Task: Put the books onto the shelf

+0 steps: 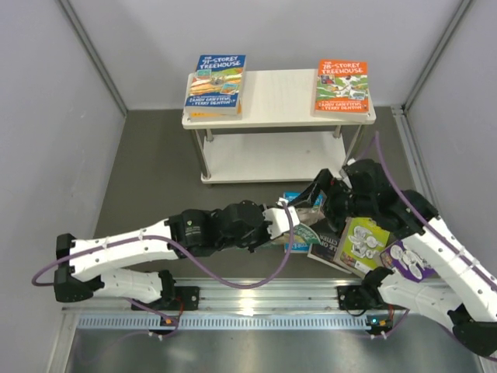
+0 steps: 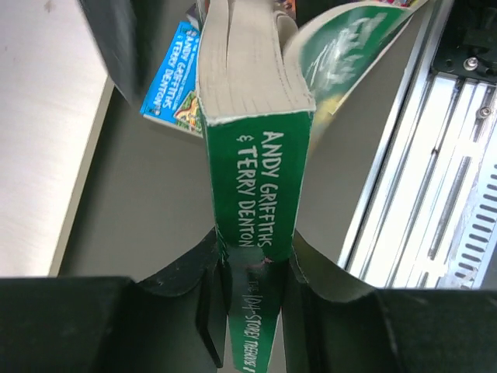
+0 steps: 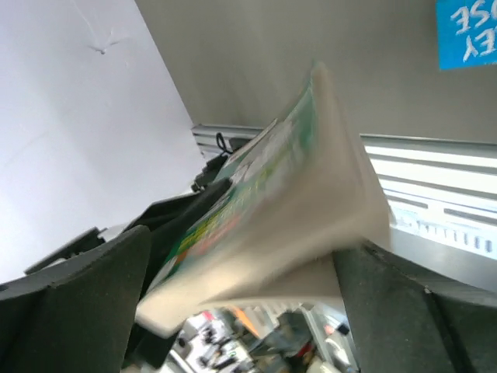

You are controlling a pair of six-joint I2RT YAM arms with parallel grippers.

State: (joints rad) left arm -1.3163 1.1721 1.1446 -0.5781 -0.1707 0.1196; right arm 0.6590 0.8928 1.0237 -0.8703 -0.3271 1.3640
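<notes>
My left gripper (image 1: 289,221) (image 2: 252,287) is shut on the spine of a green book (image 2: 260,179) (image 1: 305,233), which it holds on edge above the floor. My right gripper (image 1: 322,203) (image 3: 248,272) stands open around the same green book (image 3: 272,225); its page block lies between the wide-apart fingers. The pale shelf (image 1: 279,93) stands at the back, with a blue-covered stack (image 1: 216,84) on its top left and an orange book (image 1: 342,87) on its top right. More books lie under the arms: a blue one (image 1: 293,198) (image 2: 175,81), a dark one (image 1: 330,250), a lime one (image 1: 363,242) and a purple one (image 1: 409,263).
A metal rail (image 1: 264,299) (image 2: 435,194) runs along the near edge by the arm bases. Grey walls close in the left, right and back. The shelf's lower board (image 1: 272,159) is bare. Purple cables loop around both arms.
</notes>
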